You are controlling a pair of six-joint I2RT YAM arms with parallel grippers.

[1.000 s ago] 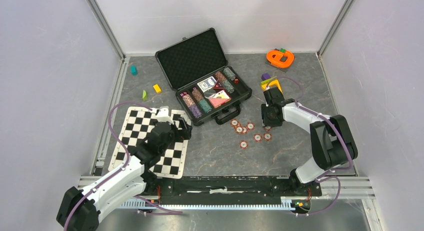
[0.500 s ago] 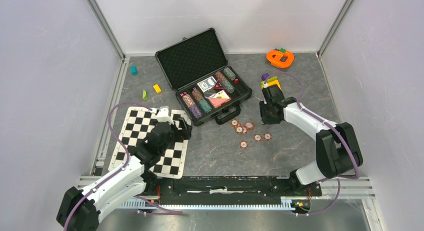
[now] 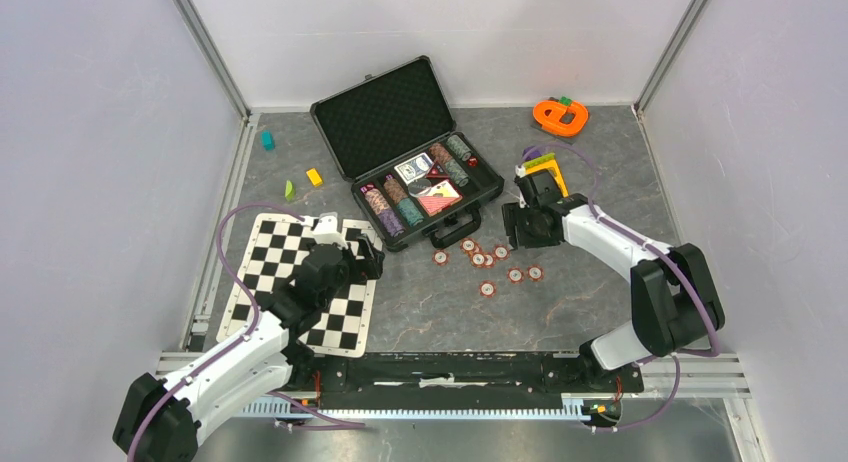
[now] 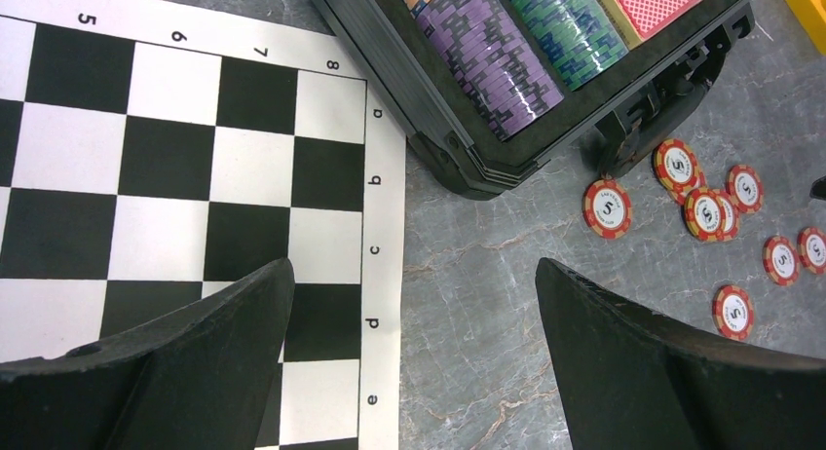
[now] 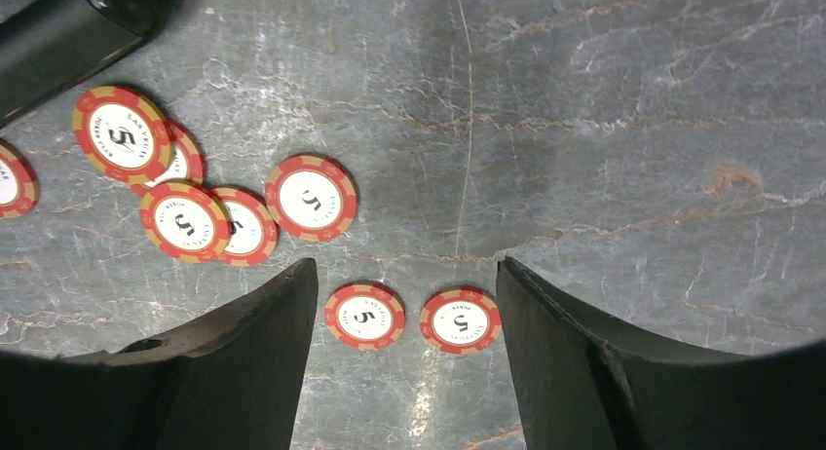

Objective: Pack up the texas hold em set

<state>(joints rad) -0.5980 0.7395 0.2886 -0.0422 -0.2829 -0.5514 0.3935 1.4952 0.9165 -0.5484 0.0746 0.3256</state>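
Observation:
The black briefcase (image 3: 385,117) lies open at the back, with coloured chip stacks (image 3: 395,204), card decks (image 3: 413,169) and dice in its foam tray. Several red-white poker chips (image 3: 487,259) lie loose on the table in front of its handle. My right gripper (image 3: 512,228) is open and empty just right of them. In the right wrist view two chips (image 5: 364,316) show between its open fingers (image 5: 407,267). My left gripper (image 3: 371,256) is open and empty over the mat's right edge (image 4: 414,265). The case corner (image 4: 458,158) and the chips (image 4: 607,208) lie ahead of it.
A black-white checkered mat (image 3: 290,282) lies at front left under my left arm. Orange and yellow toys (image 3: 559,116) sit at back right, and a yellow piece (image 3: 545,165) lies behind my right wrist. Small coloured blocks (image 3: 314,176) lie left of the case.
My right gripper has moved left and back, toward the briefcase's front. One chip now lies apart at the left of the group. The left arm has not moved.

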